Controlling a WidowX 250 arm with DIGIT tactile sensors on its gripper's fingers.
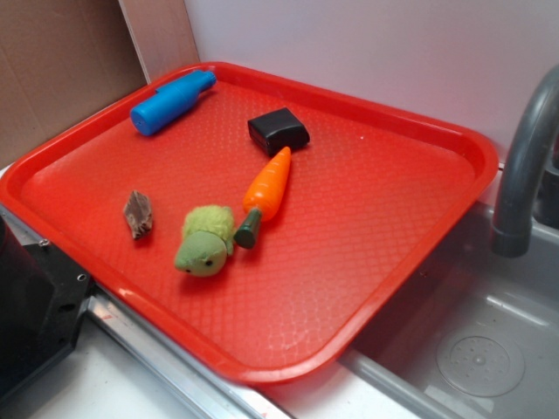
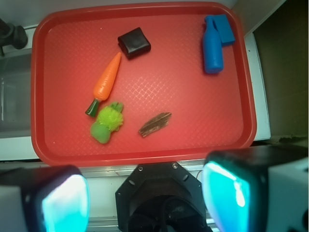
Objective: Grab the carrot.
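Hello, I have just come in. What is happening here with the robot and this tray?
Nothing is being held yet. The gripper hovers open at the near edge of the red tray, its fingers apart. The carrot it should grab lies untouched on the tray, between a black block and a green plush toy. A blue bottle and a brown piece also lie there.

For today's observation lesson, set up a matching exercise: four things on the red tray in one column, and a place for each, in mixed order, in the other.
Things:
1. carrot
2. blue bottle
3. black block
4. green plush toy

Places:
A. near the tray's far corner, by the cardboard
B. beside the carrot's green stem end
C. middle of the tray, lying slantwise
D. just beyond the carrot's pointed tip

Pairs: 1-C, 2-A, 3-D, 4-B
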